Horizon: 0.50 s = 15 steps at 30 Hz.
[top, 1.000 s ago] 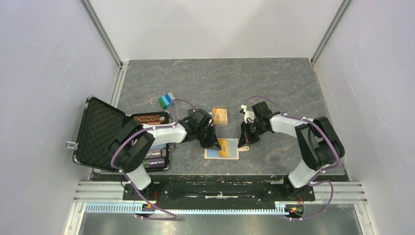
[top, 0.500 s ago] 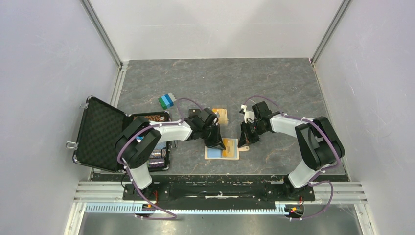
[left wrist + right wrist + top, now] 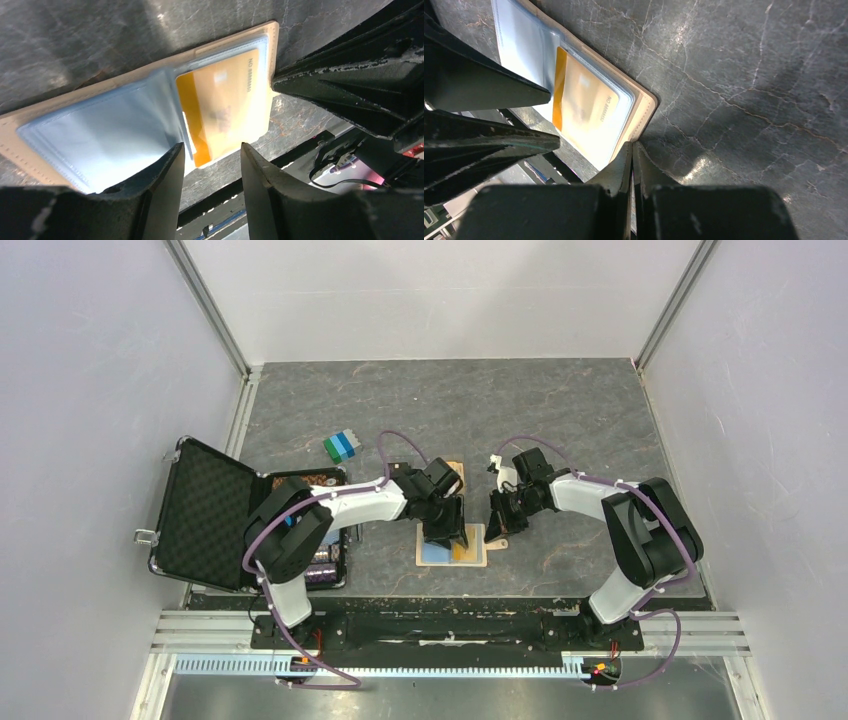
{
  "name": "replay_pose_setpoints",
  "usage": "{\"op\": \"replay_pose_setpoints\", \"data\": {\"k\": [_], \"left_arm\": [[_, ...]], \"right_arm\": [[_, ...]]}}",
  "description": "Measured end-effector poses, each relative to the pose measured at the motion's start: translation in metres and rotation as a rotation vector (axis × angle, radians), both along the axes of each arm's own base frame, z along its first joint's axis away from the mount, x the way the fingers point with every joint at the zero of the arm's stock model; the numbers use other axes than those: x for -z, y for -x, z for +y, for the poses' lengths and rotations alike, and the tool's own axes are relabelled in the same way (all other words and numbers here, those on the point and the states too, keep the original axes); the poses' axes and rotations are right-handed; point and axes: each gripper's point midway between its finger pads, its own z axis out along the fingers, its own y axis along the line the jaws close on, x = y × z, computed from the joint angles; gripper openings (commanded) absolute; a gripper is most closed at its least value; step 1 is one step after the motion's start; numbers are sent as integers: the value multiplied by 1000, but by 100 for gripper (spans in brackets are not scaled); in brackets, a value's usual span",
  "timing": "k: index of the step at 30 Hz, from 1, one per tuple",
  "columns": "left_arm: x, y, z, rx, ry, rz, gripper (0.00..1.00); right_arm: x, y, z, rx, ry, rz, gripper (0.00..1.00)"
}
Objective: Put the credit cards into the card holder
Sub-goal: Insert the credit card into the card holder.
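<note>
The card holder (image 3: 434, 554) lies open near the front edge, tan outside and light blue inside (image 3: 100, 135). One orange-yellow credit card (image 3: 225, 107) sits in its right half under a clear sleeve; it also shows in the right wrist view (image 3: 584, 115). My left gripper (image 3: 447, 536) hovers over the holder's middle. It is open, with nothing between the fingers (image 3: 211, 149). My right gripper (image 3: 497, 526) is shut, its tips (image 3: 631, 146) resting against the holder's tan right edge (image 3: 646, 107).
A big black foam-lined case (image 3: 205, 510) stands open at the left with chips inside it. A blue-green block (image 3: 340, 446) lies behind it. An orange box (image 3: 456, 470) peeks out behind my left gripper.
My left gripper slid right over the holder and opened, letting go of the orange card, which now lies in the right pocket. The right arm has not moved.
</note>
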Motion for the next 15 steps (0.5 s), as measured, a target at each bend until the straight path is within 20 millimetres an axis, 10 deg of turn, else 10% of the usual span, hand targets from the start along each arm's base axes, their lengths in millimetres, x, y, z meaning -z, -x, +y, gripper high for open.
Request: {"op": "replay_pose_setpoints", "data": {"k": [15], "left_arm": [[5,1,-17,72,-26,4,65]], "right_arm": [[0,0,0,0,2,1,4]]}}
